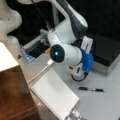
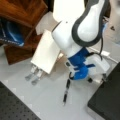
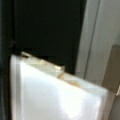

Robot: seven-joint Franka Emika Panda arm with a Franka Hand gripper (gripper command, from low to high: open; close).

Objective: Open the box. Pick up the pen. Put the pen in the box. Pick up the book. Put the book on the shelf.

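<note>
Grey table (image 1: 107,105) | pen (image 1: 92,89) lying loose beside book (image 1: 53,95); box (image 1: 106,53) lid down | jaws' state: cannot tell

Grey tabletop (image 1: 105,105), black perforated board (image 2: 12,107) at a front view's bottom left, blue item (image 2: 11,33) in cabinet

arm's blue wrist (image 1: 87,62) is crowding the box (image 1: 106,53) front edge; worktop (image 1: 100,105) around pen (image 1: 92,89) is lying open; book (image 1: 53,95) and shelf (image 1: 13,97) are blocking a front view's left
</note>
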